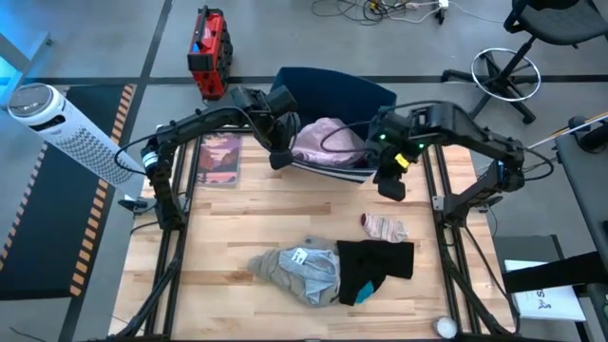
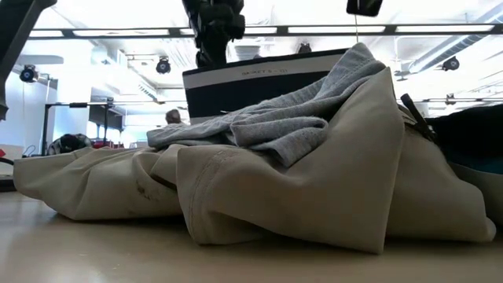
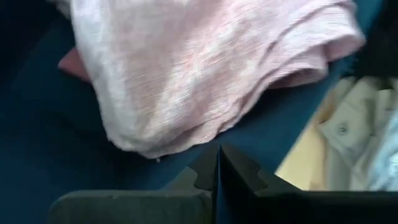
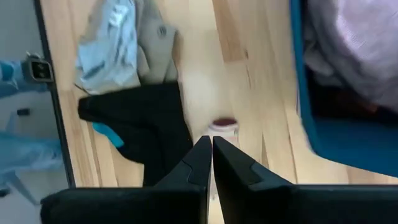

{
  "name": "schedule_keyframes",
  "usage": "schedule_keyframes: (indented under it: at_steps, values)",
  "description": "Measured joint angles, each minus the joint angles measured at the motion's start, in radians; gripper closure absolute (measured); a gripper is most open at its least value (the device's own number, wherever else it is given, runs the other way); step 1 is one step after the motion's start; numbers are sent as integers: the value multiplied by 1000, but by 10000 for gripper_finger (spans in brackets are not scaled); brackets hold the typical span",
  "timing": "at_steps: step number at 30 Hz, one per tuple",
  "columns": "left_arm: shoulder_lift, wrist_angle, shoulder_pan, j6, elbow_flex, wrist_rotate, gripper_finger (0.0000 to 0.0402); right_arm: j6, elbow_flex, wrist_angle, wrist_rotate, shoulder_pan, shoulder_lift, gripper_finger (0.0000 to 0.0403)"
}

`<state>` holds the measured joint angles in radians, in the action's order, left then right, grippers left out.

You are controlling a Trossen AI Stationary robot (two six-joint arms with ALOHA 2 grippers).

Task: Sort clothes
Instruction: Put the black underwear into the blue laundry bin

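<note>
A pale pink garment (image 1: pixel 328 142) lies heaped in the navy bin (image 1: pixel 375 95) at the table's far middle; it also shows in the left wrist view (image 3: pixel 205 68). My left gripper (image 1: pixel 280 157) is shut and empty at the bin's near left rim, just beside the pink garment. My right gripper (image 1: pixel 391 185) is shut and empty above the table, near the bin's right front corner. A striped pinkish sock (image 1: pixel 383 226) lies on the table beyond its fingertips (image 4: pixel 222 127). A grey-beige garment (image 1: pixel 299 271) and a black garment with teal (image 1: pixel 375 266) lie near the front edge.
A flat pink-covered book (image 1: pixel 220 157) lies at the table's far left. Bare wood shows between the bin and the garments at the front. In the low view the grey-beige garment (image 2: pixel 275 173) fills the foreground, with the bin (image 2: pixel 259 79) behind it.
</note>
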<state>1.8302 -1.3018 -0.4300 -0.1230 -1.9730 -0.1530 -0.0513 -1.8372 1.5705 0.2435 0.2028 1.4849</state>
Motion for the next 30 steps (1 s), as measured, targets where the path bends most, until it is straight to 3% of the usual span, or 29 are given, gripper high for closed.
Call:
schedule_keyframes:
  at_steps: [7,17,24,30]
  values:
    - [-10,-1,17,17,-113,-73,401,4,74,-1,-47,5,-2,403]
    - [-65,2,39,121,-372,-75,401,25,148,-13,-176,43,-3,403]
    - [-193,64,43,194,-365,-69,402,-22,174,-12,-382,80,-8,403]
    - [-263,56,51,218,-364,0,402,-60,174,-12,-409,106,-87,403]
